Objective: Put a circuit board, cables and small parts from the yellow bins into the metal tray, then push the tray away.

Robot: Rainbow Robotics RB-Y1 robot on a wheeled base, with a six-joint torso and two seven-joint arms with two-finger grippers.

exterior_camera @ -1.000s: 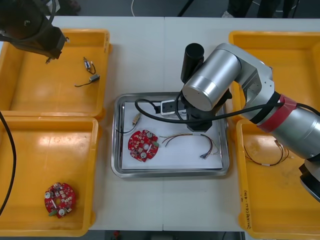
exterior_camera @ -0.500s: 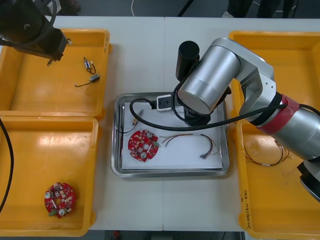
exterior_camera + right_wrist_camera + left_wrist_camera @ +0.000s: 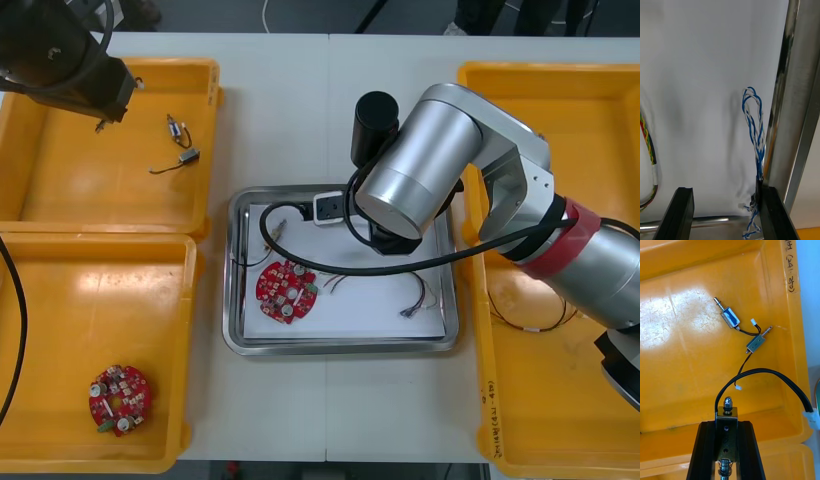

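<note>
Right wrist view is showing the right tool spread with the twisted blue and white cable stuck to one finger above the shiny metal tray, while the left tool is pinching a small metal part.

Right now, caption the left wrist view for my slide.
Left end effector holds a small metal part, black cable trailing, over a yellow bin.
</note>
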